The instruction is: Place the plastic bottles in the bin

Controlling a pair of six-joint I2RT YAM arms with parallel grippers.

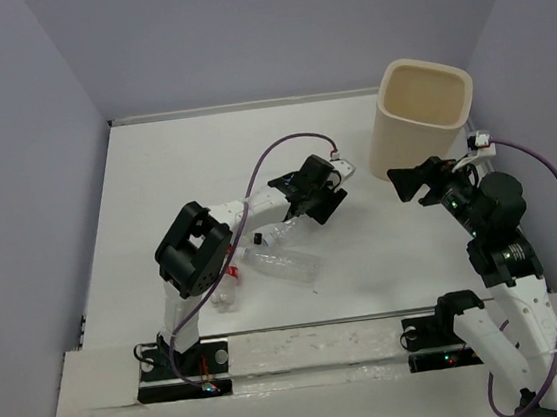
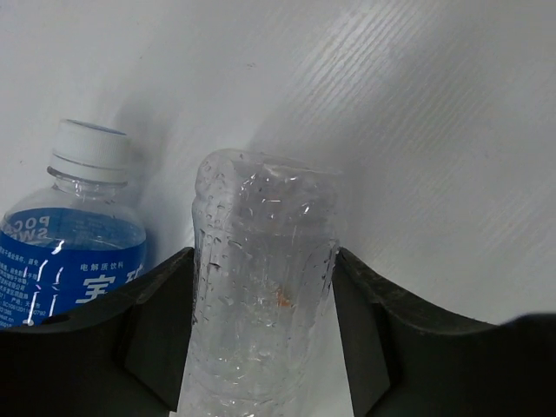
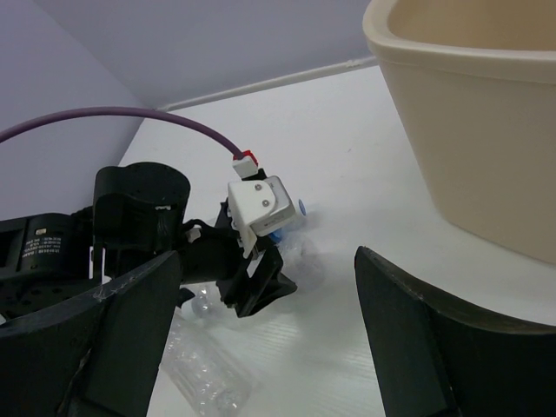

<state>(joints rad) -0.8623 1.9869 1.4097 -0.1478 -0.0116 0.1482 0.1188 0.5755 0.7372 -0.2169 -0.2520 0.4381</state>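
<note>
Likely light, crushable and slick, the clear bottle sits pinched mid-body by the left gripper; the right gripper gapes empty.

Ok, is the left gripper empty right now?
No, the left gripper has a clear plastic bottle between its fingers, which touch it on both sides in the left wrist view.

Bin: far right.
Held bottle: between left gripper fingers.
Second bottle: just beside it.
Right gripper: before the bin.
</note>
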